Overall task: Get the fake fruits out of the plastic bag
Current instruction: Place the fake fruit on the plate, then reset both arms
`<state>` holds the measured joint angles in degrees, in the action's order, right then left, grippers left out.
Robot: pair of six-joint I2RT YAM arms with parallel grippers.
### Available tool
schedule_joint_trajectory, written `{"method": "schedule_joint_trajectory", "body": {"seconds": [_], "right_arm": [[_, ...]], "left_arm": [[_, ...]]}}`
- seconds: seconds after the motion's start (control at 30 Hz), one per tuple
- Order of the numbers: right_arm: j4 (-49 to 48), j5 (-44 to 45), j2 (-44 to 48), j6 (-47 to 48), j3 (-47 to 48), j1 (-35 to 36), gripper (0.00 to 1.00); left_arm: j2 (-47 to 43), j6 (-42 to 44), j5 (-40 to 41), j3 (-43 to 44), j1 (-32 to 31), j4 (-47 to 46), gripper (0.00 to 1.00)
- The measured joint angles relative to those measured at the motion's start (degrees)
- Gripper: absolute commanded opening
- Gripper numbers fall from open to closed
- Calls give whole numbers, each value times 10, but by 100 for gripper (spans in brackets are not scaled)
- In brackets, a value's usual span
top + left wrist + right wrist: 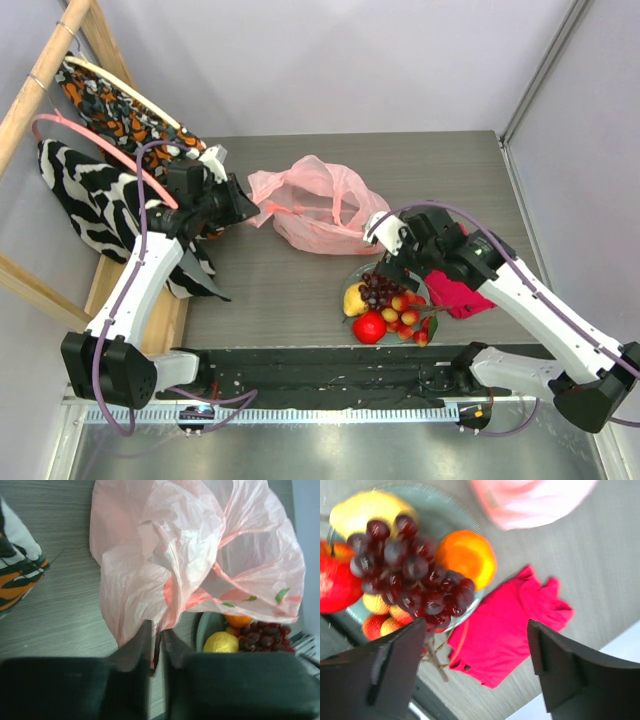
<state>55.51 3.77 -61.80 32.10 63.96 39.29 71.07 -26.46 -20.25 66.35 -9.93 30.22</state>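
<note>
Five kinds of fake fruit lie heaped on the round grey-green plate (352,273) at the near right of the table (270,290): a yellow plastic lemon (353,298), a round red plastic apple (369,327), a dark purple grape bunch (380,290), a cluster of small red-yellow cherries (405,315) and a glossy orange plastic orange (466,555) on the far side of the heap. The thin pale-pink plastic bag (310,205) lies crumpled at the middle of the table, its near fold just beside the plate's far rim. Its thin film is see-through and nothing shows inside, so it looks empty. My left hand (255,212) is drawn almost closed on the bag's left edge, with a strip of film caught in the slit between the fingers. My right hand (476,630) is spread wide and empty, hanging over the right side of the plate and the crumpled magenta-red cloth (458,295) beside it. The film looks slick, so I judge that a tug from my left hand could slip it out of so slight a pinch. It could also drag the whole bag, so that its loose skirt sweeps across the plate. The heap is high and the fruits are round and glossy. A low pass of my right hand might nudge the grapes and send the apple, which sits at the near rim, or the lemon, at the left rim, rolling towards the near edge of the table. If I reach into the bag, I would likely close on film rather than fruit.
</note>
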Motion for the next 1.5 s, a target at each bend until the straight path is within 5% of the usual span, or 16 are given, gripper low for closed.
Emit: {"method": "schedule_joint_trajectory", "body": {"seconds": [0.07, 0.1, 0.3, 0.7, 1.07, 1.5], "right_arm": [[-6, 10, 7, -8, 17, -8, 100], [-14, 17, 12, -12, 23, -15, 100], [-81, 44, 17, -37, 28, -106, 100], [-168, 35, -136, -153, 60, -301, 100], [-180, 10, -141, -213, 51, -325, 100], [-209, 84, -97, -325, -45, -327, 100]], "left_arm": [[0, 5, -3, 0, 0, -1, 64], [0, 2, -5, 0, 0, -1, 99], [0, 5, -3, 1, 0, -1, 100], [-42, 63, 53, 14, 7, 38, 100], [-72, 99, 144, 74, 32, 96, 100], [-191, 244, 4, -65, -19, 135, 100]]}}
